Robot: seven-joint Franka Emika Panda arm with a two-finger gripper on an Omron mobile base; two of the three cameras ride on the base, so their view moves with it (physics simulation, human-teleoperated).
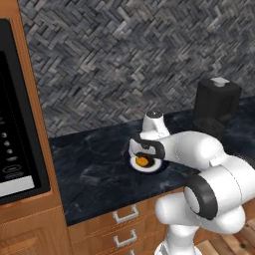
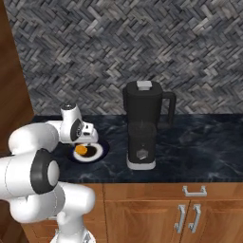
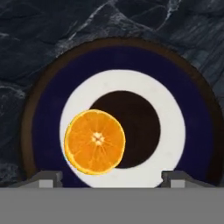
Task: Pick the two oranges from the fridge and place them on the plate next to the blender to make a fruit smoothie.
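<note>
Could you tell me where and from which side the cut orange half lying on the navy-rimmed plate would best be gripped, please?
Probably from straight above, fingers closing across the rind of the bright orange half. It lies cut face up on the round navy-rimmed plate, so only the rounded sides give opposing surfaces. The gripper already hangs above, fingertips apart.

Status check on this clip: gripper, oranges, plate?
Gripper open, hovering over the plate. One orange lying on the plate beside the blender. Nothing in the way.
</note>
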